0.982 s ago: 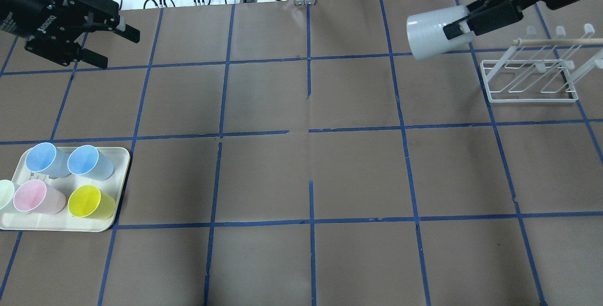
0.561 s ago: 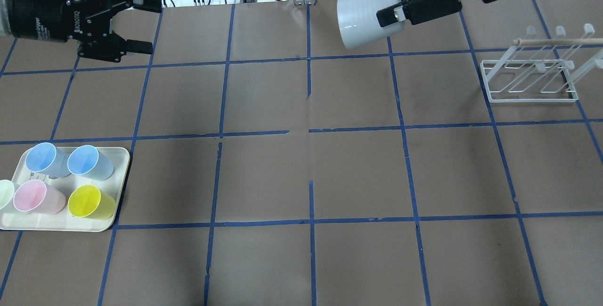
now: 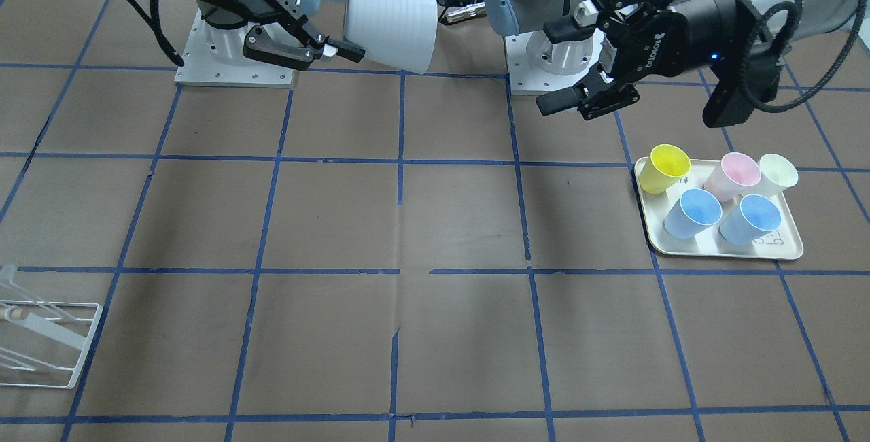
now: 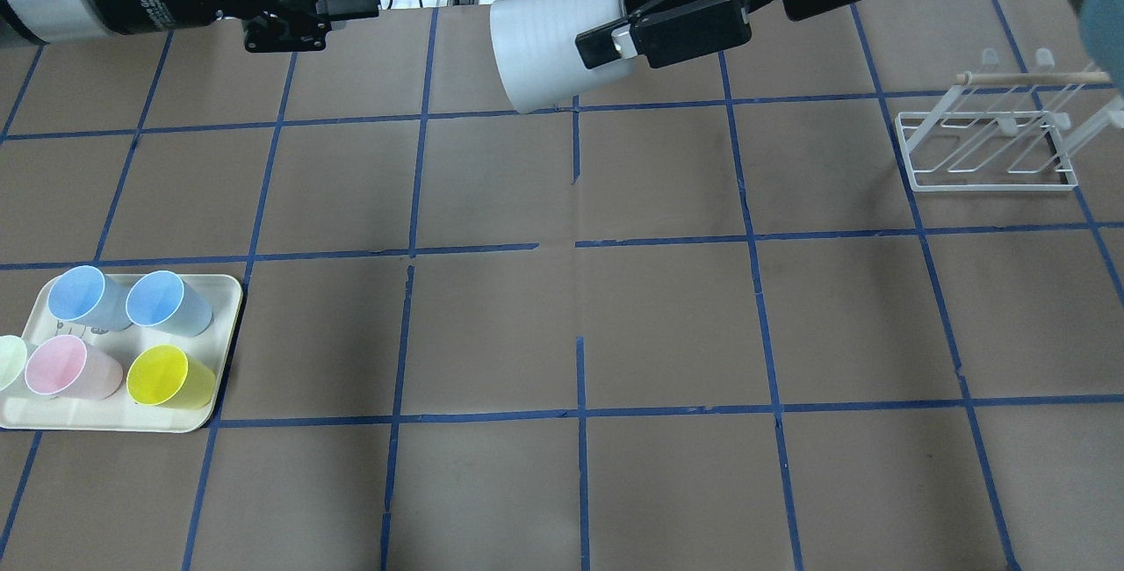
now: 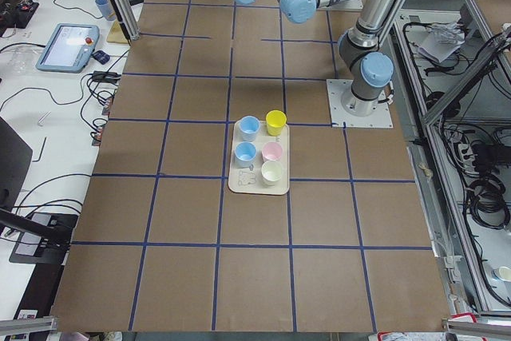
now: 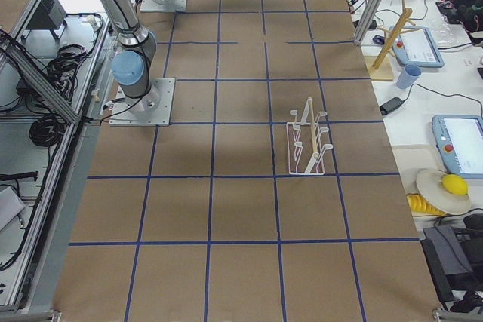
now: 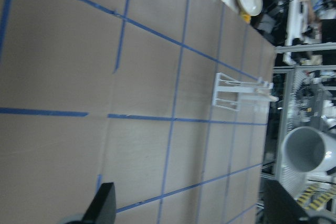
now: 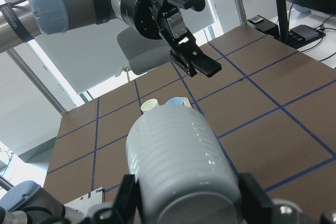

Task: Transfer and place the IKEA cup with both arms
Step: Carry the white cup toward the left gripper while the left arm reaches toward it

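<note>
Overhead exterior has the IKEA cup (image 4: 544,48) up in the air, off the table (image 4: 667,316), lying roughly on its side near the middle line between the two arms. The right gripper (image 4: 612,22) has its jaws clamped on the cup's narrow base end, one finger across the near wall and the other behind it. The wide mouth points towards the left gripper (image 3: 549,66).

From the front-facing camera, the left gripper's jaws stand well apart with nothing between them. They are turned towards the cup's mouth, and a clear gap lies between the fingertips and the rim. The left wrist camera looks straight into the pale grey mouth (only the low right corner of that view catches it). The right wrist camera sees the ribbed wall of the cup between its own fingers, with the left gripper facing it beyond.

A cream tray (image 4: 224,290) sits at the table's left end. It carries two light-blue cups (image 4: 167,303), a pink cup (image 4: 66,367), a yellow cup (image 4: 167,378) and a pale green cup (image 4: 9,362), all upright. A white wire rack (image 4: 988,145) stands at the right end, well apart from both grippers.
</note>
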### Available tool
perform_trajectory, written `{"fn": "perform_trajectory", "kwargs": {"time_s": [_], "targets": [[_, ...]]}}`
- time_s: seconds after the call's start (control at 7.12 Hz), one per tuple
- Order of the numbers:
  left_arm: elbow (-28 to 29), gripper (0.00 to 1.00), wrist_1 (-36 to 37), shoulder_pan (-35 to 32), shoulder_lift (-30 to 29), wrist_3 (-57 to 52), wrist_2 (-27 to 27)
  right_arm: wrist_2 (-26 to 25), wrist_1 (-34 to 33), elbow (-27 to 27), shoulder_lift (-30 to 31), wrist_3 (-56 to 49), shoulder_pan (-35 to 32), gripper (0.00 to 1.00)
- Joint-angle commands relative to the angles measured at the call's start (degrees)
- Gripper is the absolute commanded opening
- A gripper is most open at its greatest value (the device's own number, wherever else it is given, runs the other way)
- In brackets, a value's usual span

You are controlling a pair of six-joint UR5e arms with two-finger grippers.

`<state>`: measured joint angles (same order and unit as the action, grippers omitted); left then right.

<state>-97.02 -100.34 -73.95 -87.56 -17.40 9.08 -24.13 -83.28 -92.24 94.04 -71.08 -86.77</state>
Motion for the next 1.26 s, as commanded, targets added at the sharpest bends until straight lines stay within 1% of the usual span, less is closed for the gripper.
{"fn": "perform_trajectory", "kwargs": {"time_s": [0.0,0.14,0.56,0.84,0.98,1.12], "targets": [[-0.01,1.00,0.05,-2.68,0.63,1.66,-3.71,2.59,-0.48,-0.57,0.79,-0.03,-1.56,0.16],[-0.10,1.00,0.05,-4.25,0.72,1.66,-3.81,2.60,-1.18,-0.57,0.96,0.32,-1.56,0.16],[-0.28,1.00,-0.56,-5.15,1.51,1.84,-3.37,3.82,-4.69,-0.57,0.35,0.59,-1.65,0.16],[-0.19,1.00,-0.74,-4.62,2.21,5.16,-2.93,4.35,-7.23,-0.57,-0.43,0.59,-1.65,0.16],[-0.36,1.00,-0.83,-5.14,2.48,5.61,-2.93,5.58,-7.94,-0.49,-0.96,0.50,-1.65,0.17],[-1.41,1.00,-0.83,-5.41,3.00,6.84,-3.11,6.02,-8.30,0.04,-1.84,0.50,-1.56,0.17]]}}
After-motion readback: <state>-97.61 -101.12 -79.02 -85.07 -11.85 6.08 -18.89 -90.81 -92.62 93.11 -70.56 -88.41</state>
